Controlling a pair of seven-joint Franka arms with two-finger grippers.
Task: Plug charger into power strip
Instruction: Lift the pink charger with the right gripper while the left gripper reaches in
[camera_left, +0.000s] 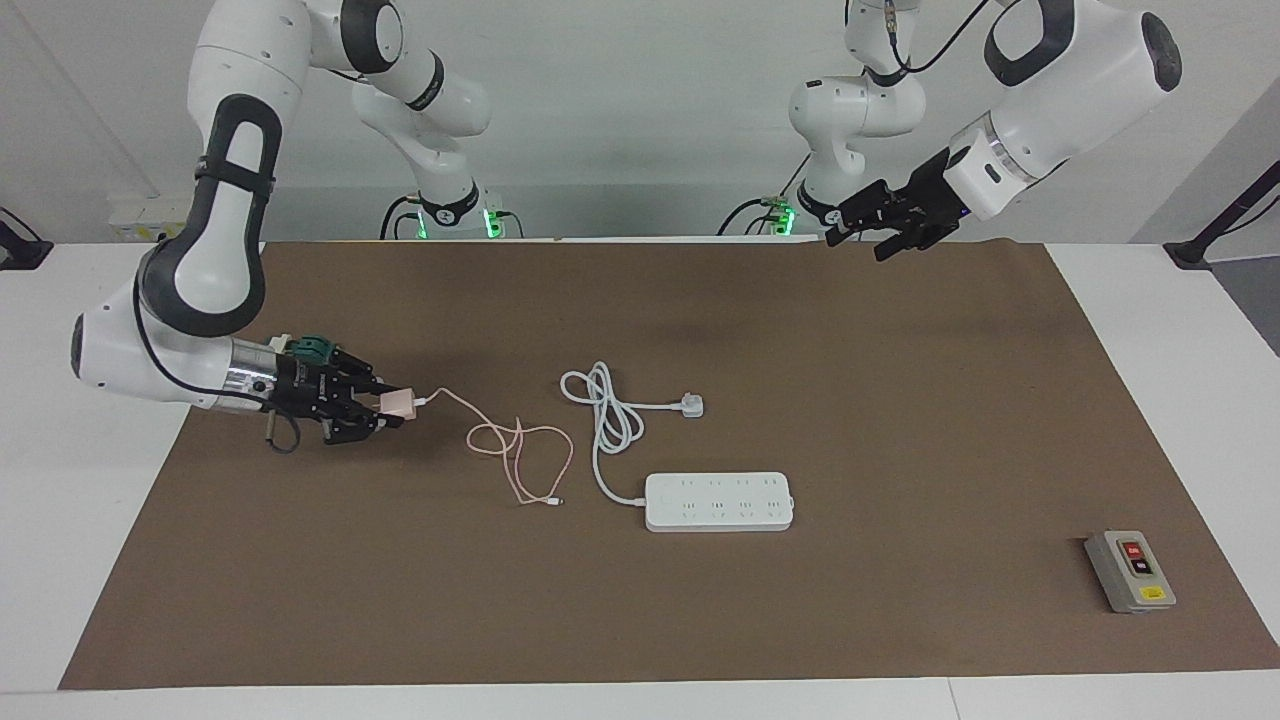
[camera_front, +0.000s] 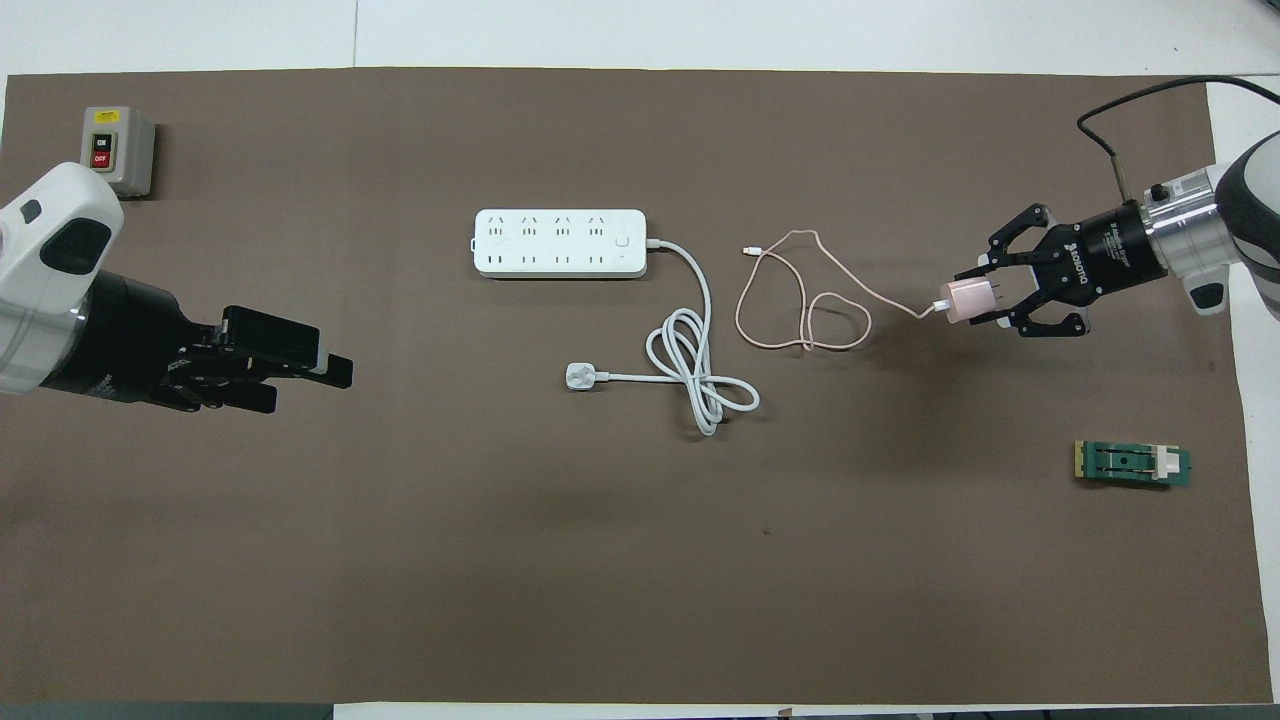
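— Overhead view: where's the small pale pink cube charger (camera_front: 966, 301)?
— Clamped in the right gripper (camera_front: 968, 303), raised over the brown mat (camera_front: 500, 550), its cable trailing toward the long white power strip (camera_front: 559, 243).
— And the left gripper (camera_front: 320, 365)?
— Spread wide, holding nothing, in the air.

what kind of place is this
Probably a robotics lab test bench: two white arms mounted at a table covered by a brown mat, with a power strip and switch box as props.

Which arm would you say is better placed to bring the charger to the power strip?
Right: its gripper already holds the charger. The left gripper hangs open, away from the power strip.
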